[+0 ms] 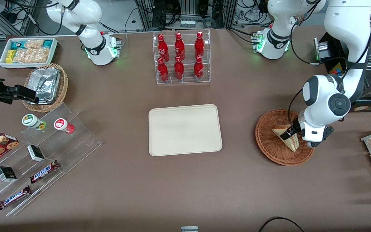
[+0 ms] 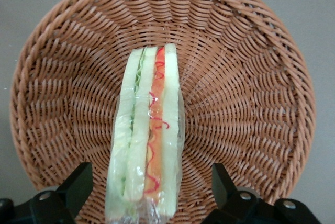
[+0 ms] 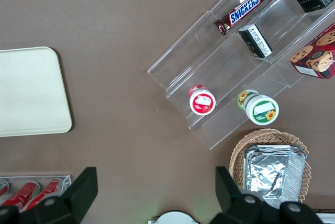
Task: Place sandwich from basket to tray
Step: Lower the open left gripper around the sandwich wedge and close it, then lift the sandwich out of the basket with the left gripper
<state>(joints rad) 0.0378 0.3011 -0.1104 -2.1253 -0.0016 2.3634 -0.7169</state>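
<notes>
Front view gives you a round reddish-brown woven basket (image 1: 271,141) toward the working arm's end of the table, with the wedge-shaped sandwich (image 1: 285,137) lying in it and the gripper (image 1: 291,132) down on that sandwich. Your smooth cream tray (image 1: 185,129), rounded at the corners, lies well apart at mid-table.

Left wrist view shows you the jaws spread, one black finger (image 2: 78,185) on each side of the wrapped sandwich (image 2: 149,140), neither touching its pale bread; wicker ribs of the basket (image 2: 246,77) fan out around it.

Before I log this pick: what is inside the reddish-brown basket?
Only the sandwich lies in the basket, wrapped in clear film, filling edge up. The tool is open, a finger at each side of it. The weave under the sandwich is covered.
</notes>
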